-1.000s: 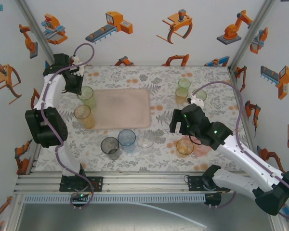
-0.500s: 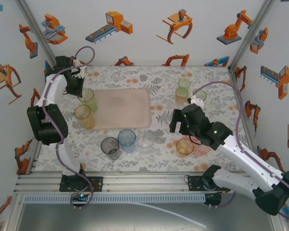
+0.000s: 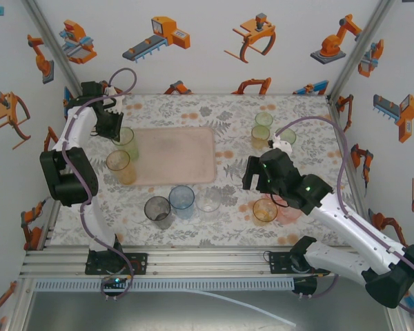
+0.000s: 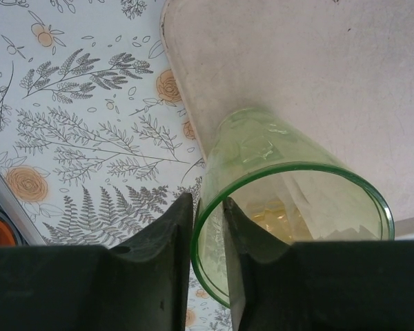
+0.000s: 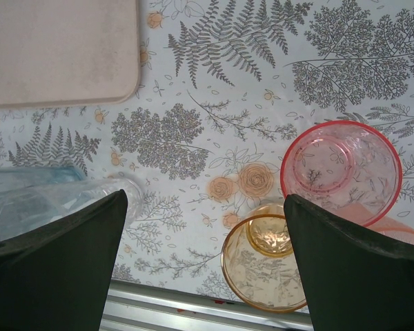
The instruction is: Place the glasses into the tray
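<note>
At the left edge of the tray, the left gripper straddles the wall of a green glass, one finger inside and one outside. Its jaws are narrowly parted, and I cannot tell whether they pinch. The glass should stand fully inside the rim before the fingers spread, then the arm lifts straight up. Further right, the right gripper hangs wide open and empty above an amber glass and a pink glass. A floral cloth covers the table, and robot stickers dot the white walls.
</note>
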Tool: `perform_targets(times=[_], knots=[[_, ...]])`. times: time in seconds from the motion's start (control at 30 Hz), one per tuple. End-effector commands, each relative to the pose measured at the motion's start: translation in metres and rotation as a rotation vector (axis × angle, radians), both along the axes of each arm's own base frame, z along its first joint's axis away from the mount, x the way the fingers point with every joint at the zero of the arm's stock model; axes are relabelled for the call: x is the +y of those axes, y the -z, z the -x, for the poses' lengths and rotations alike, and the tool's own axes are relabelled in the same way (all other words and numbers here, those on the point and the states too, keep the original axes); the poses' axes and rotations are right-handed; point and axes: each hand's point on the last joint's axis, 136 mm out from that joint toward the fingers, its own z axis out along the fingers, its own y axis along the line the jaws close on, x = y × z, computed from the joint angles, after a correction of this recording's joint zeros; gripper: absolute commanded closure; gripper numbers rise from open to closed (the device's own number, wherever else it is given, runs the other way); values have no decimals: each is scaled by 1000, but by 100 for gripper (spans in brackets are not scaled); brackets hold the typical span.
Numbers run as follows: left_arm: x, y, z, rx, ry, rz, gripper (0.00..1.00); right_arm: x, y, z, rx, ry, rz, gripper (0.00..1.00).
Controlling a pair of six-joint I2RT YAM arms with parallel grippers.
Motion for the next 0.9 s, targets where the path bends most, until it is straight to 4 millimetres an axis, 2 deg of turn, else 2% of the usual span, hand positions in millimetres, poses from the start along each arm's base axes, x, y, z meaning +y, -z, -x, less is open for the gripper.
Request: perform_targets(times=[0.0, 0.33, 0.57, 0.87], knots=[[-2, -1, 2, 18, 0, 30, 69, 1, 2, -1, -9, 11, -12, 16], [-2, -19, -4, -10, 3, 30, 50, 0, 1, 0, -9, 11, -14, 16], [-2, -39, -4, -30, 7, 22, 48, -1, -8, -2, -32, 7, -4, 16], [7, -66, 9, -61, 7, -35, 48, -3, -11, 0, -42, 6, -13, 16]])
